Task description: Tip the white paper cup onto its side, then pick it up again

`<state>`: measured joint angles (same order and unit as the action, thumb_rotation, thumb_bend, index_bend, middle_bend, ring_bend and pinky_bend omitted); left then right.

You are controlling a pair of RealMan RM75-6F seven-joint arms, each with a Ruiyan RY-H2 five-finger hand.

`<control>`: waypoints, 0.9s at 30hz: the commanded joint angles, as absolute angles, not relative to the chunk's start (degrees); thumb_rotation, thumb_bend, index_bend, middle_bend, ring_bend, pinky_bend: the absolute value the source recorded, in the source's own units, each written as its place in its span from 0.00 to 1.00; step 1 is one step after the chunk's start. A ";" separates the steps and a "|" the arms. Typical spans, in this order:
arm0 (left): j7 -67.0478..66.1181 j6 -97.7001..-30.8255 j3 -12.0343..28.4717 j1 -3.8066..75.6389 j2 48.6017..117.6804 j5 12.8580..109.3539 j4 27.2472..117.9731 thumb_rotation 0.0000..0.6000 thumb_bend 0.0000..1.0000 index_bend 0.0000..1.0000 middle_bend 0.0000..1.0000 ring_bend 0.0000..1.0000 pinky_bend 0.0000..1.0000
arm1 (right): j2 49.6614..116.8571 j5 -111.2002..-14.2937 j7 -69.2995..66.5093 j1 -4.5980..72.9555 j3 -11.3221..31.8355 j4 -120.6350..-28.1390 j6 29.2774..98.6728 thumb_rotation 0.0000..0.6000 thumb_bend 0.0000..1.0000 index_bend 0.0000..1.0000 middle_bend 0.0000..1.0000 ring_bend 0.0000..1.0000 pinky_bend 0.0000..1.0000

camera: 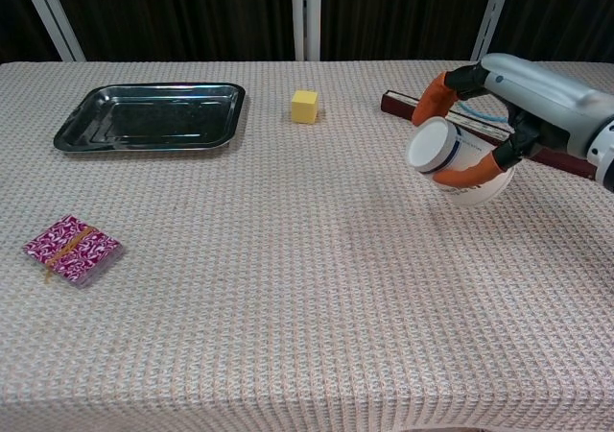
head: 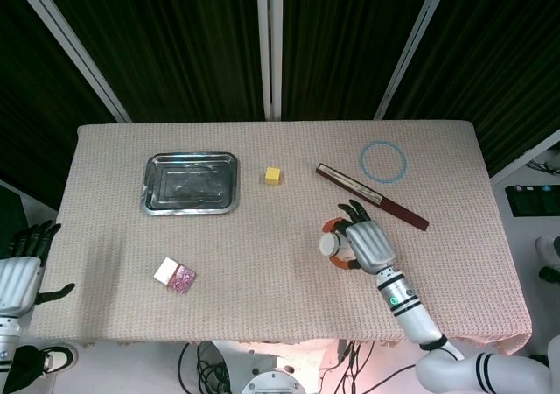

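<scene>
White paper cup (camera: 443, 156): held sideways, clear of the desk (camera: 288, 288), pinched by the right robot hand (camera: 518, 91). Risk judged: thin wall crushed or slipped if squeezed unevenly.

Probably a robot test lab: a table (head: 131, 315) under a beige woven cloth (camera: 288, 288) stands before dark curtains (head: 192, 35), with loose cables (head: 206, 372) on the floor beneath.

Bright, even overhead light; soft shadows, sharp focus throughout.
</scene>
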<state>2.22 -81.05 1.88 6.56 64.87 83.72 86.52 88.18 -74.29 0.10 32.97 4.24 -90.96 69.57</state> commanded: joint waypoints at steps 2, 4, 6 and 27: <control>1.92 -81.43 2.07 6.64 64.99 83.95 86.81 1.00 0.08 0.06 0.01 0.00 0.07 | 95.31 -82.28 -52.58 27.39 5.67 -72.68 70.70 1.00 0.17 0.48 0.52 0.09 0.00; 1.85 -81.68 2.20 6.67 65.16 84.07 86.82 1.00 0.08 0.06 0.01 0.00 0.08 | 95.81 -82.72 -56.41 27.60 5.54 -70.46 69.59 1.00 0.17 0.48 0.52 0.09 0.00; 1.89 -81.93 2.31 6.71 65.36 84.22 86.75 1.00 0.08 0.06 0.01 0.00 0.08 | 96.64 -83.86 -58.66 27.63 5.23 -67.75 69.71 1.00 0.17 0.48 0.52 0.09 0.00; 2.96 -82.74 2.26 6.38 65.67 84.66 85.52 1.00 0.08 0.06 0.01 0.00 0.08 | 100.28 -91.06 -57.93 27.99 0.70 -54.89 70.99 1.00 0.04 0.15 0.29 0.00 0.00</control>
<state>2.97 -82.74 2.27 6.38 65.67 84.66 85.53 100.59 -90.74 -58.22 27.99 1.02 -54.86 70.92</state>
